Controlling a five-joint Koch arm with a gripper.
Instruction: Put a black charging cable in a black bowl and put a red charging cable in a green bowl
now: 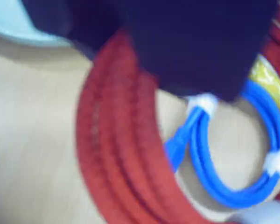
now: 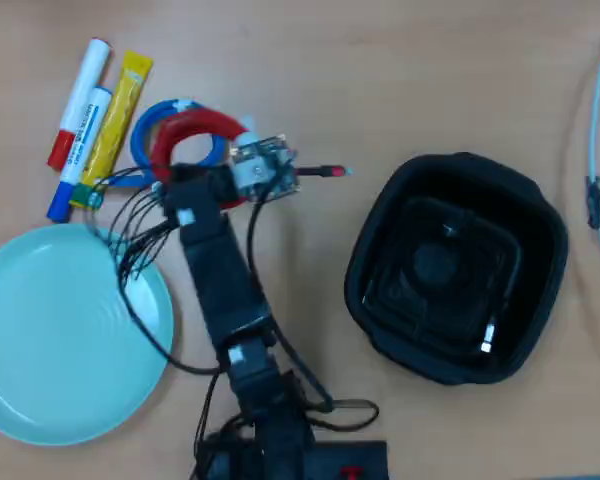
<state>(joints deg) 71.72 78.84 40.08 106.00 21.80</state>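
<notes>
The red charging cable (image 2: 198, 127) hangs coiled above the table, overlapping a blue coiled cable (image 2: 145, 135); its red plug tail (image 2: 325, 172) points right. My gripper (image 2: 192, 170) is raised, holding the near edge of the red coil. In the wrist view, a dark blurred jaw (image 1: 191, 51) covers part of the red cable (image 1: 116, 140); it is shut on the coil. The black bowl (image 2: 380, 215) stands at the right. The black charging cable (image 2: 435, 268) lies inside it, with a silvery tip showing. The green bowl (image 2: 60, 340) stands empty at lower left.
Two markers (image 2: 75, 110) and a yellow sachet (image 2: 115, 110) lie left of the coils. The blue cable (image 1: 214, 172) sits right beside the red one. My own black wires (image 2: 140, 240) hang over the green bowl's rim. A white cable (image 2: 595, 150) runs along the right edge.
</notes>
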